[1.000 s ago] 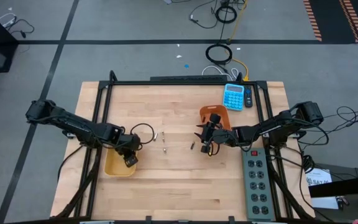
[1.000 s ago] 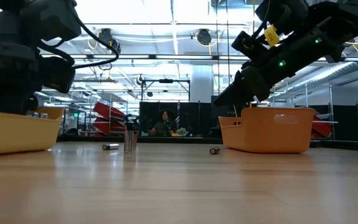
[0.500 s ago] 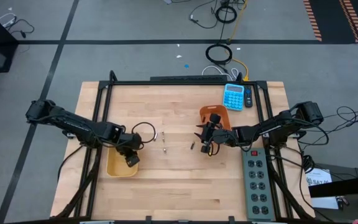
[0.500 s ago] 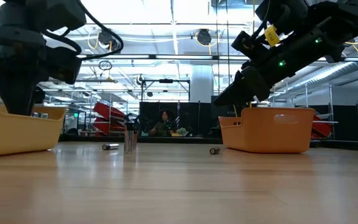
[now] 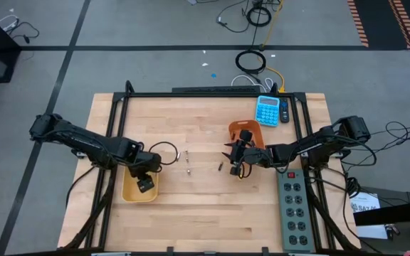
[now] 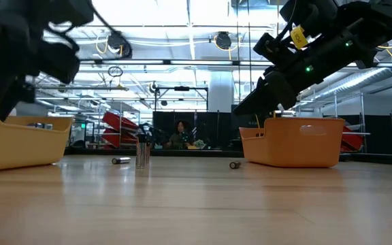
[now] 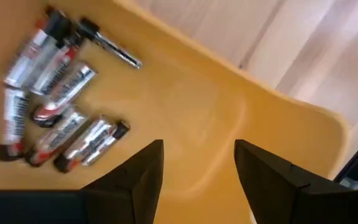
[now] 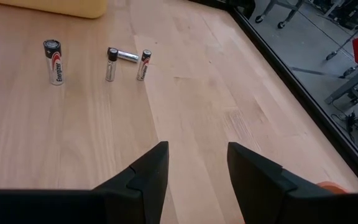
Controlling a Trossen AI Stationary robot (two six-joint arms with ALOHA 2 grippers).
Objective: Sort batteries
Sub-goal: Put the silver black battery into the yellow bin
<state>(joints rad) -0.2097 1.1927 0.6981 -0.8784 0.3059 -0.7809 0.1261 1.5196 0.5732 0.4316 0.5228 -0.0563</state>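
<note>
Several silvery batteries point(image 7: 55, 127) lie on the floor of the yellow bin point(image 5: 137, 189), with one thin dark one point(image 7: 112, 48) beside them. My left gripper point(image 7: 199, 168) hovers open above that bin's floor, holding nothing. Loose batteries point(image 8: 53, 61) point(image 8: 111, 63) point(image 8: 143, 65) rest on the wood between the bins; in the high view they show as small batteries point(image 5: 188, 171) point(image 5: 219, 168). My right gripper point(image 8: 197, 168) is open and empty above the table, just near of the orange bin point(image 5: 246, 135).
A blue calculator point(image 5: 267, 110) sits near the far edge behind the orange bin. A grey power strip point(image 5: 295, 210) lies along the table's right side. A black frame rail point(image 5: 212, 92) borders the far edge. Bare wood point(image 5: 205, 213) stretches along the near half.
My left gripper has risen a little while staying over the yellow bin. The right arm and the loose batteries have kept still.
</note>
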